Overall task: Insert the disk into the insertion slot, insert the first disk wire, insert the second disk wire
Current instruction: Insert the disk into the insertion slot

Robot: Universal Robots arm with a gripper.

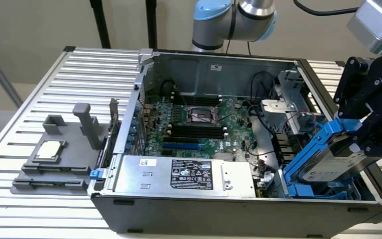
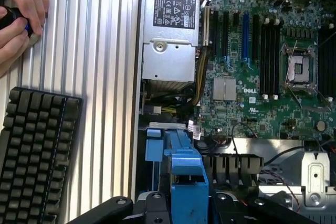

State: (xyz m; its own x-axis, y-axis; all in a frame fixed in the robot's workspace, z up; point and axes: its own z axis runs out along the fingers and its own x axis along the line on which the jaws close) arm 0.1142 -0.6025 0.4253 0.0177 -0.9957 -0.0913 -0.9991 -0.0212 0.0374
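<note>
Slatted metal table (image 1: 38, 99), ribbed and pale silver, is carrying everything.

Open computer case (image 1: 244, 209), a dark grey steel box, is lying on its side with the interior facing up.

Green motherboard (image 1: 198, 124) is lying flat on the case floor, showing black memory slots and a square processor socket.

Silver power-supply box (image 1: 177, 174), sheet metal with a black-and-white label, is sitting along the case's near wall in the exterior view.

Black keyboard (image 2: 37, 156) is resting on the table outside the case. Beside it a person's hand (image 2: 18, 9) is pinching a small dark object.

Grey plastic fixture (image 1: 61, 159), stepped and blocky, is standing on the exterior view's left of the table, with a square metal chip (image 1: 48, 150) sitting on it.

The disk (image 1: 330, 164), flat grey metal with a white label in a bright blue plastic carrier, is leaning tilted at the exterior view's right end of the case. Its lower end is sitting in the insertion slot (image 1: 317, 191), among the blue rails, and its upper end is sticking up out of the case.

The gripper (image 1: 362, 140), black and angular, is clamping the carrier's raised end. Its fingers (image 2: 236, 205) are pressing the blue frame from both sides, closed as far as the carrier's width is allowing.
</note>
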